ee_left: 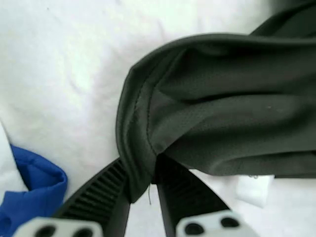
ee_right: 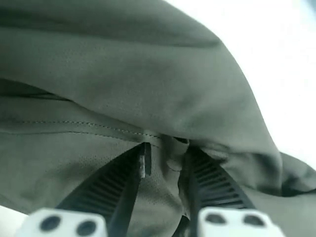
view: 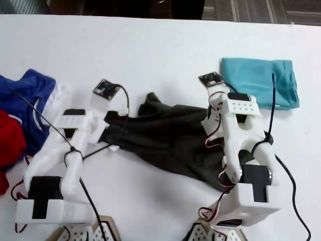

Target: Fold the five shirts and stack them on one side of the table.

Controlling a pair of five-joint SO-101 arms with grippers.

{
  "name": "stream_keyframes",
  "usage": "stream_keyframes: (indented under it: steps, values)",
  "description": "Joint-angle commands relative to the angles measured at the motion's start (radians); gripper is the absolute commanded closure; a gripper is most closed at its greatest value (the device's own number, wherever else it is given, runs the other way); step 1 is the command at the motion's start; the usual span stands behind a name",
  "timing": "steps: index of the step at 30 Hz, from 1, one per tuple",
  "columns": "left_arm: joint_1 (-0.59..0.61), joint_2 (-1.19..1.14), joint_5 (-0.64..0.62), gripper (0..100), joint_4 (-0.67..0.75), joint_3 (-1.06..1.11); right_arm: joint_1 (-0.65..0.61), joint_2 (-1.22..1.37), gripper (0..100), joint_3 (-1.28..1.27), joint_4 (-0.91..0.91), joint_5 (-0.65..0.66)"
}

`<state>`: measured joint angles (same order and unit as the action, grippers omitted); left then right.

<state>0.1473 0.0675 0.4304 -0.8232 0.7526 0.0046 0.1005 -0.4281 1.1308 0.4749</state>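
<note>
1. The table [view: 150, 45] is my whole work surface. I count one, with its right side taken as the stacking side, judging by what lies there.
2. The dark shirt [view: 170, 135] is the piece in hand. It is spread rumpled across the middle of the high view, from centre-left down to lower right, and held at its left end only. I read that as getting it ready for a fold. One dark shirt.
3. There are two arms. The left arm [view: 60, 150] is in the lower left of the high view and the right arm [view: 246, 145] in the lower right, each at its own end of the dark cloth.
4. The teal shirt [view: 261, 83] lies folded in the upper right, apart from the dark one. I take it as the start of the stack: one shirt done.
5. The blue shirt [view: 25, 100] is bunched at the left edge, waiting its turn. A strip of white cloth [view: 60, 95] lies just beside it. I cannot tell whether that is a separate shirt.
6. The red shirt [view: 7, 140] is crumpled below the blue, touching it. That makes four shirts I can count with certainty, and possibly a fifth in white.
7. The left gripper [ee_left: 139, 168] has its fingers pressed onto a hemmed fold of the dark shirt's edge, a pinch to anchor that end.
8. The right gripper [ee_right: 168, 153] has its fingers parted over a bunched seam of the same shirt. That makes two grippers, only the left one clamping cloth.
</note>
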Motion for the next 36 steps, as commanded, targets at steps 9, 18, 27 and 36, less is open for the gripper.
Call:
stream_keyframes:
  steps: [9,18,27,36]
  values:
    - [-0.008,0.006,-0.003,97,0.011,-0.002,0.013,0.002,87.8,0.037,-0.019,0.008]
    - [-0.008,0.006,-0.003,97,0.011,-0.002,0.021,0.081,88.0,0.038,-0.039,0.008]
    - [-0.008,0.006,-0.003,97,0.011,-0.002,0.045,0.045,98.1,0.040,-0.044,0.006]
    - [-0.008,0.006,-0.003,97,0.011,0.001,0.122,-0.251,97.9,0.035,0.073,0.006]
